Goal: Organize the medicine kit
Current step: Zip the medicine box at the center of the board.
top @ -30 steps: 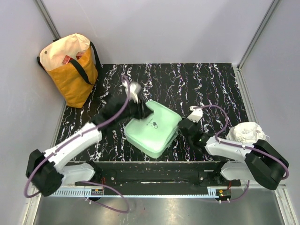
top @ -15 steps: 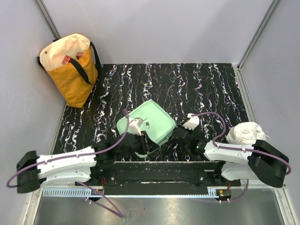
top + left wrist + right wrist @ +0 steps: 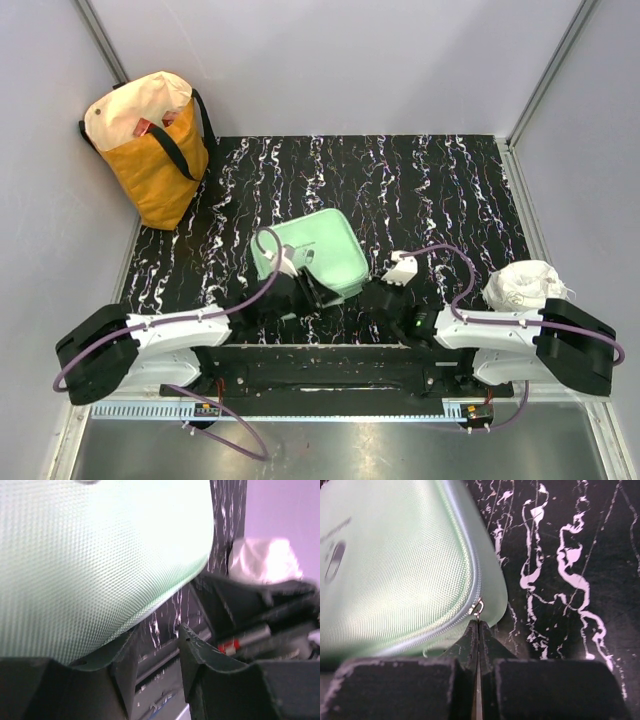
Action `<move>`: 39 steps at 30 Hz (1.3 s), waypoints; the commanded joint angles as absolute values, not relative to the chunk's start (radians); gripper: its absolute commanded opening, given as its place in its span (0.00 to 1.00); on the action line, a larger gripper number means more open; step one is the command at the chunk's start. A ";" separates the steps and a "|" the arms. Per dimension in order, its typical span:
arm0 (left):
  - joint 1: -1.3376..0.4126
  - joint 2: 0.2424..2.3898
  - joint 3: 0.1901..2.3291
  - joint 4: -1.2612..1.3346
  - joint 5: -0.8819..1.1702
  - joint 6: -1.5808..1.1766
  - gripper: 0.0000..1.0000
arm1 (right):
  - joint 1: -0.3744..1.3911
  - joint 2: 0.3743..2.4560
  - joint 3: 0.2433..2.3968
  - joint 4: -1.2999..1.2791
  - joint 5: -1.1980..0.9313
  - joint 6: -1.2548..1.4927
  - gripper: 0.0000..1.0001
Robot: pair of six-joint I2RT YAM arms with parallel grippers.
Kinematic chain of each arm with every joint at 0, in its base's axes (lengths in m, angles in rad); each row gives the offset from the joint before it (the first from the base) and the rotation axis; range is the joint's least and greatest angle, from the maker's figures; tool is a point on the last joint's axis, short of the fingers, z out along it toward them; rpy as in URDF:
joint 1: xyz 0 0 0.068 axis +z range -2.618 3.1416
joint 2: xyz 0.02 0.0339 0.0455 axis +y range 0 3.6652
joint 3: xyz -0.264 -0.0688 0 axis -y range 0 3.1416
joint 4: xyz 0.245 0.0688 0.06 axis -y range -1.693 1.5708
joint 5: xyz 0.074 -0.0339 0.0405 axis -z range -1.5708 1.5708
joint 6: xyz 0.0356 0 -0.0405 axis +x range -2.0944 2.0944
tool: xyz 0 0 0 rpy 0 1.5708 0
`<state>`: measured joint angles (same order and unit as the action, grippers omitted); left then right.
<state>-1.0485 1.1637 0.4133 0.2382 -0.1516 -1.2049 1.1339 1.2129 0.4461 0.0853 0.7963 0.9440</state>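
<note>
Medicine kit (image 3: 318,248) lies closed on the black marbled counter (image 3: 450,190), a little left of centre and close to the near edge, lid logo facing up. Both arms are folded low along that near edge and reach in at it from either side.

On the near-left side of the case, the left gripper (image 3: 303,287) is parted. Its wrist camera shows a clear gap between the fingers (image 3: 192,652), with bare counter visible through it. The mint shell (image 3: 90,555) overhangs the other finger. Nothing sits between the two fingers.

The right gripper (image 3: 372,293) comes in at the near-right corner of the case. From its wrist camera, the right gripper (image 3: 478,626) has its jaws pressed flat together, tips right up against the case wall. The small metal zip pull (image 3: 478,605) hangs just at those tips. Whether any of it is pinched between them, I cannot tell.

A yellow-and-cream tote bag (image 3: 150,150) stands at the far-left corner. A crumpled white bundle (image 3: 525,283) rests by the right edge, near the near-right corner, well apart from the case.
</note>
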 commanded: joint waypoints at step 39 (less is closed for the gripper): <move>-0.949 1.218 0.517 -0.064 -0.517 -1.560 0.67 | 1.198 1.325 0.531 0.198 0.827 0.868 0.00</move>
<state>-0.9092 1.2392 0.5144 0.0368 -0.4294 -1.4708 1.1862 1.3190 0.4885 0.1787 0.7826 0.8845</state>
